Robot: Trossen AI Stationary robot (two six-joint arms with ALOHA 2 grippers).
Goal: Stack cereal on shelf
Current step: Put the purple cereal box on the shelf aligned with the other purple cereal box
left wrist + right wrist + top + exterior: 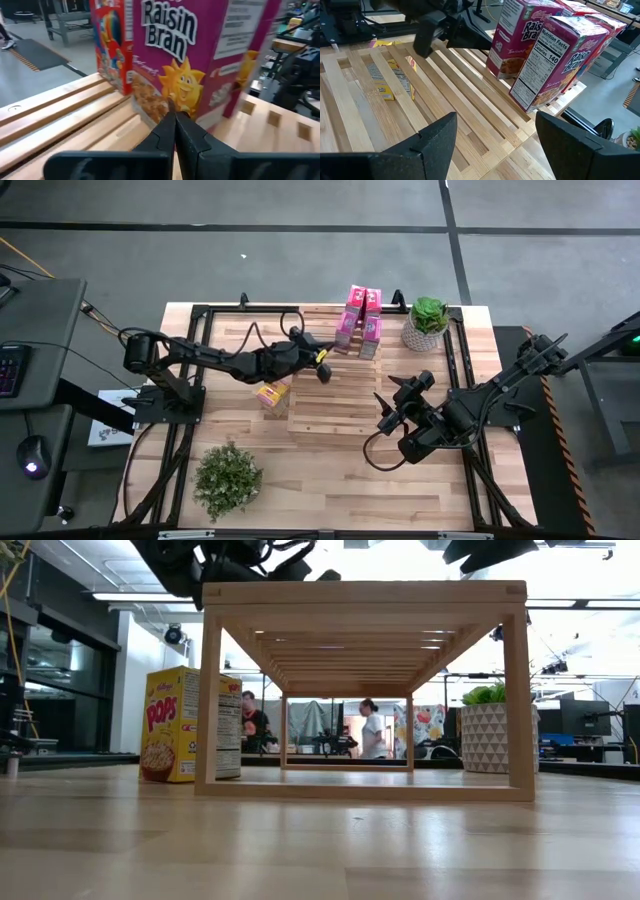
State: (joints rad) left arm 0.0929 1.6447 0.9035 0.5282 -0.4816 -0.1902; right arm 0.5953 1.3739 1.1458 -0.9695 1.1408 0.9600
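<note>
Left gripper (322,366) over the slatted shelf (330,395), jaws pressed together, holding nothing, tips right at the front of a pink cereal box (200,60). Pink boxes (361,320) stand upright in a cluster at the shelf's far end. One yellow box (272,393) sits on the tabletop (330,480) beside the shelf's left side. Right gripper (388,410) near the shelf's right side, jaws spread, empty. Two potted plants (228,476) on the tabletop.
</note>
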